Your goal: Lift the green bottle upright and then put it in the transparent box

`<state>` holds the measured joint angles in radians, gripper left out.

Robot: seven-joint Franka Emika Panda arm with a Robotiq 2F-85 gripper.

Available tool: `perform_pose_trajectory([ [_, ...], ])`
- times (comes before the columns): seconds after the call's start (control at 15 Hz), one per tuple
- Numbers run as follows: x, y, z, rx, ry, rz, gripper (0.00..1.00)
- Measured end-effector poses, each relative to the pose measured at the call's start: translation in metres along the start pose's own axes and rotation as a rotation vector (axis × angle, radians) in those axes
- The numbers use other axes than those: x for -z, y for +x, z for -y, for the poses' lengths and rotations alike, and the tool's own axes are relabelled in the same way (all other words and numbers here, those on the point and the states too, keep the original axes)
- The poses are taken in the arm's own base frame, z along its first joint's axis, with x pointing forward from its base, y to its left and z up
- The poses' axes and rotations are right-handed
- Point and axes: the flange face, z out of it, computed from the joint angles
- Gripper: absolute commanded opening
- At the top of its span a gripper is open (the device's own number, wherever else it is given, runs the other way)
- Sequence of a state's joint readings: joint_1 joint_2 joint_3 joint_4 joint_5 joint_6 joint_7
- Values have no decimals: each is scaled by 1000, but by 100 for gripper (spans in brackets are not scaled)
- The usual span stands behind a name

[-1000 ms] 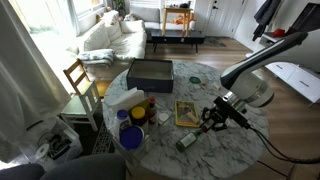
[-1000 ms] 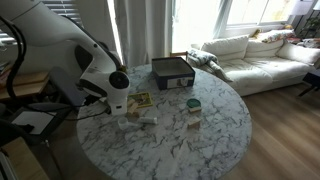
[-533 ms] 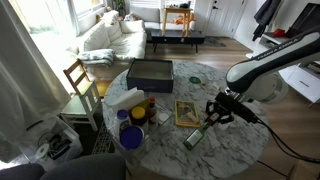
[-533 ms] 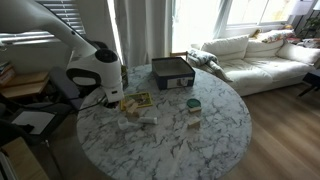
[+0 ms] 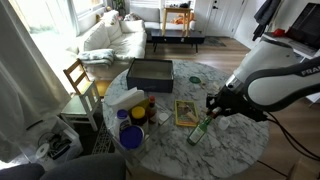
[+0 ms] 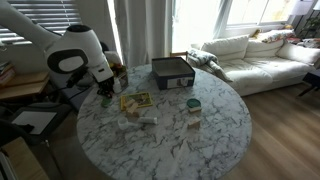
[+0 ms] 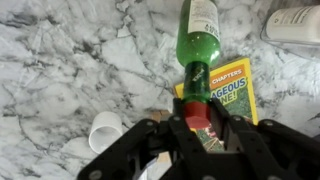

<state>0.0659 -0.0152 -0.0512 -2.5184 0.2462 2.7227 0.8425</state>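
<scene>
Findings from beside the round marble table (image 5: 236,150):

1. The gripper (image 5: 211,110) hangs over the table at about 4 o'clock from its centre. In the wrist view its two dark fingers (image 7: 176,126) are clamped on the neck of the green bottle (image 7: 198,35), at the reddish cap end.

2. In an exterior view the green bottle (image 5: 200,131) slants from the claw. Its cap end is up at 1 o'clock and its base is down at 7 o'clock. I cannot tell whether the base touches the marble.

3. A yellow book (image 5: 186,113) lies flat just at 10 o'clock from the bottle. In the wrist view the bottle's neck crosses its corner.

4. The transparent box (image 5: 124,99), with its whitish lid on, stands at 9 o'clock on the table, well apart from the bottle. Amber bottles (image 5: 150,106) stand just at 3 o'clock from it, and a round blue tub (image 5: 130,137) sits at 6 o'clock from it.

5. A dark grey box (image 5: 150,72) rests near the table's 12 o'clock edge.

6. In the wrist view a small white cap (image 7: 103,130) lies on the marble at 9 o'clock from the claw
</scene>
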Motion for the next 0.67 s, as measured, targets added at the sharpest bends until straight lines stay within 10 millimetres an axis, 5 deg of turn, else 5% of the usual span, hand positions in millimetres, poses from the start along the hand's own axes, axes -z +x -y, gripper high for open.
perform_pose_trajectory([
  [0.67, 38, -48, 26, 268, -35, -201, 8],
])
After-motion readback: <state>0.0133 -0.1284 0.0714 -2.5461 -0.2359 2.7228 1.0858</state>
